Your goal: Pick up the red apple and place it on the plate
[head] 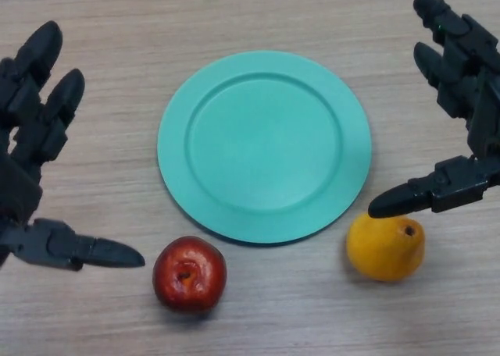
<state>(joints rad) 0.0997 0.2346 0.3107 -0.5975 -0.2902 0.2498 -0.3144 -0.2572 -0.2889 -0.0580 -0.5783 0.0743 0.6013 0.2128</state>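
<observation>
A red apple [189, 273] lies on the wooden table near the front, just below the left rim of a teal plate [264, 145]. The plate is bare. My left hand [31, 149] is at the left edge, open, its thumb pointing right and ending a little left of the apple, apart from it. My right hand [465, 83] is at the right edge, open and holding nothing, its thumb tip just above a yellow-orange fruit.
A yellow-orange fruit [386, 247] lies at the plate's lower right rim, right of the apple. The wooden table [258, 12] runs on behind the plate.
</observation>
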